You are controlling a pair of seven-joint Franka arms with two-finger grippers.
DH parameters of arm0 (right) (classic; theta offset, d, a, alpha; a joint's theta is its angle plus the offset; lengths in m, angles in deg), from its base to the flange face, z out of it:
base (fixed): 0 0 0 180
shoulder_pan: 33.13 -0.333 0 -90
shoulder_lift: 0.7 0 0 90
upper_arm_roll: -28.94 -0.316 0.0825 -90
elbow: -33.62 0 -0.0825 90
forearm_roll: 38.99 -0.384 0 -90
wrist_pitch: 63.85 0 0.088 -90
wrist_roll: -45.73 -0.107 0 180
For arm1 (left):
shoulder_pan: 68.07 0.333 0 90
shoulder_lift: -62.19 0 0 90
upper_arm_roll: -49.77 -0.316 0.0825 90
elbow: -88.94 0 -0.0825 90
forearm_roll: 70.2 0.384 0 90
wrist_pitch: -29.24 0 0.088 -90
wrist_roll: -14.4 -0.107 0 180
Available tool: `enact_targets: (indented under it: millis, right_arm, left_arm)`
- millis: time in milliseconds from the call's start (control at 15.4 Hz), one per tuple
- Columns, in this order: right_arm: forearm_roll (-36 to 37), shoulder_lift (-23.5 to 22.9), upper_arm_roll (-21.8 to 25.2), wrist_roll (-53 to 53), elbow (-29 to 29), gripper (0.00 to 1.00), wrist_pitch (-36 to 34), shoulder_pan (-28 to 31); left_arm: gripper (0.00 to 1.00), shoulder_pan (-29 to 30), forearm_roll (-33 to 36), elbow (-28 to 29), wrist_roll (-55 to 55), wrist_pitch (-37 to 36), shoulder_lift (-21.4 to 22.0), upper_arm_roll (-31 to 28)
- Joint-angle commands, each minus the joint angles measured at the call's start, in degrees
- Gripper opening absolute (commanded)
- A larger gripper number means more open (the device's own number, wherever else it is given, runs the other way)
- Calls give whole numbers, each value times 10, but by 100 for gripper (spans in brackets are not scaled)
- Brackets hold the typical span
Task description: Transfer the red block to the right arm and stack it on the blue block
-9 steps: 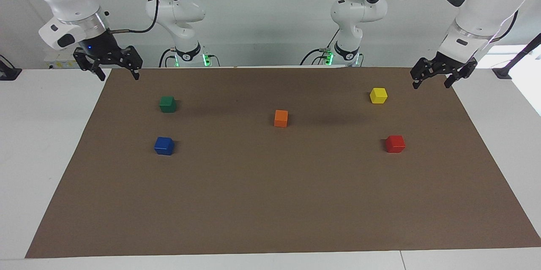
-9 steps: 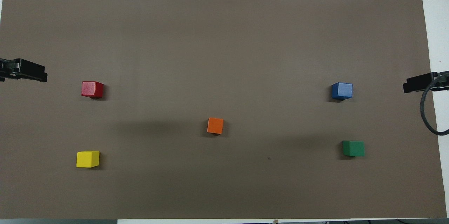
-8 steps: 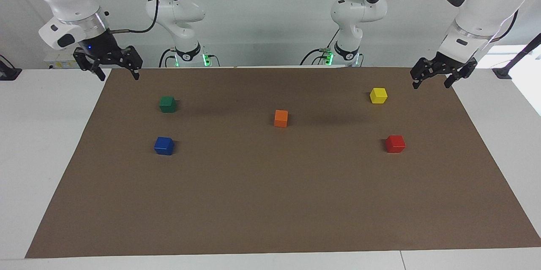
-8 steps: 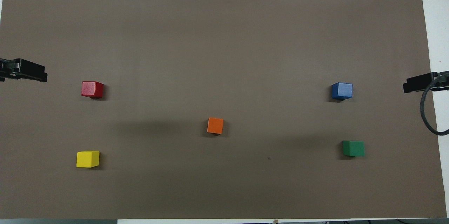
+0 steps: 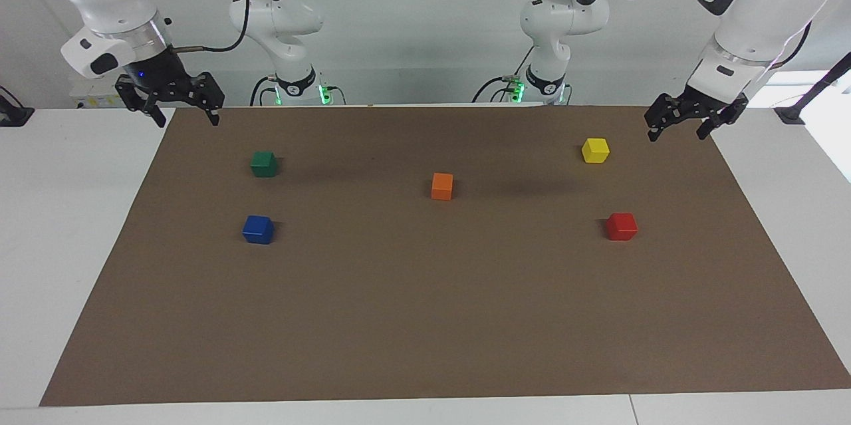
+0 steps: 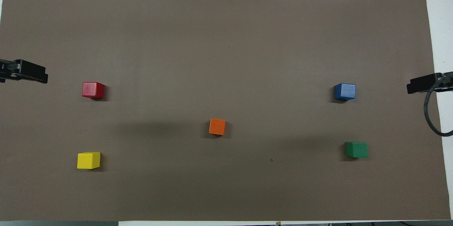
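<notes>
The red block [image 5: 621,226] [image 6: 93,90] rests on the brown mat toward the left arm's end of the table. Toward the right arm's end lies the blue block [image 5: 258,229] [image 6: 344,91]. Raised over the mat's edge at its own end hangs my left gripper [image 5: 675,131], open and empty, out beyond the red block. My right gripper [image 5: 188,119], a blue light on its base, hangs open and empty over the mat's edge at the right arm's end. In the overhead view only a black tip of each gripper shows at the frame's sides.
A yellow cube [image 5: 595,150] lies nearer to the robots than the red block. A green cube [image 5: 264,163] lies nearer to the robots than the blue block. An orange cube [image 5: 442,186] sits mid-mat. The brown mat [image 5: 425,318] covers most of the white table.
My left gripper has shifted very slightly downward and toward the mat. The right arm and all cubes are unmoved.
</notes>
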Motion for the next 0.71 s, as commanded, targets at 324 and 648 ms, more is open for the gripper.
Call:
enact_targets:
  millis: [324,648]
  right_arm:
    - [-9,6,-5,-4,-3,100,-12,8]
    - [-26,8,-6,-3,-52,100,-2,4]
  left_arm:
    - [100,9,-8,158,12,224,-39,-8]
    - [100,9,-6,217,-12,327,-84,-8]
